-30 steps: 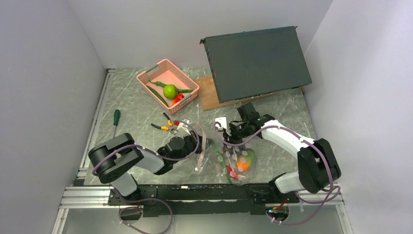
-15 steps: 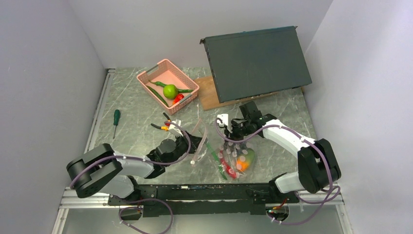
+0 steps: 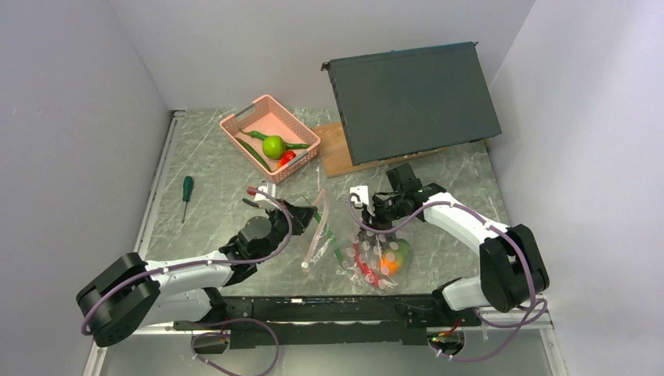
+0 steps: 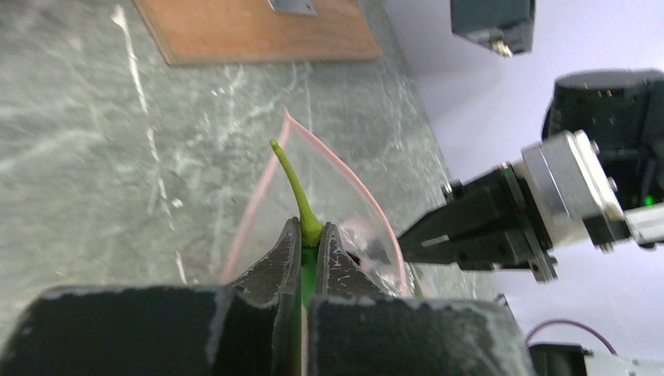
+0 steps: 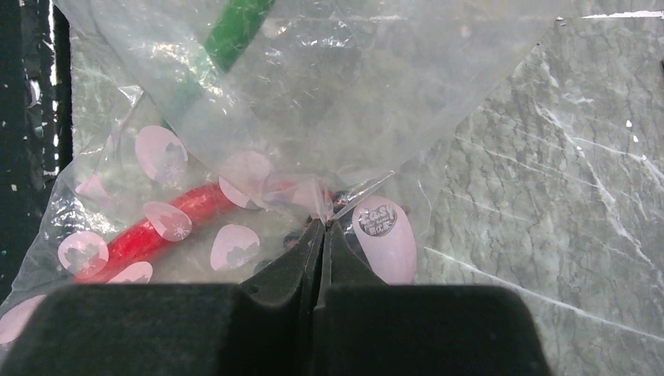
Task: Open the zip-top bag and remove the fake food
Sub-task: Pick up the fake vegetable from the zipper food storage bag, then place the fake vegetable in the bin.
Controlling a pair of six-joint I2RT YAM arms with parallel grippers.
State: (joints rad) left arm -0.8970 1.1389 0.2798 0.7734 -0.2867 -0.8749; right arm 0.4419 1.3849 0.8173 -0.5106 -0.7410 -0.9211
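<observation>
Right now my left hand (image 4: 310, 235) is clamped shut on the thin pale-green stem of a long green plastic pepper (image 4: 291, 184). The stem curves up past the fingertips, and the rest of the pepper runs down between the fingers out of sight. Around it in that wrist view stands the mouth of the clear, crinkly plastic zip-top bag (image 3: 374, 254), its pink-red zip strip (image 4: 333, 164) spread into an open loop. I cannot tell whether the stem sits inside the mouth or just in front of it.

From above, the bag lies on the grey marbled counter (image 3: 211, 157) near the arm bases, between my two hands. Its open end is raised toward the left hand and its body is slumped to the near right. My right hand (image 5: 322, 229) is pinched tight on a fold of the bag's film, with nothing else between the fingers. Through the plastic below it I see a shiny red plastic piece (image 5: 156, 231) and, higher in that view, a green piece (image 5: 235, 27); I cannot tell whether that is the pepper. An orange-green plastic mango (image 3: 394, 262) sits inside the bag's near right end.

At the far left of the counter, a pink plastic basket (image 3: 276, 121) holds a round green plastic apple (image 3: 273, 146), some long green pieces and a small red one. A green-handled screwdriver (image 3: 186, 188) lies well to the left. A dark flat panel (image 3: 415, 98) hangs above a wooden board (image 3: 333, 157) at the far right.
</observation>
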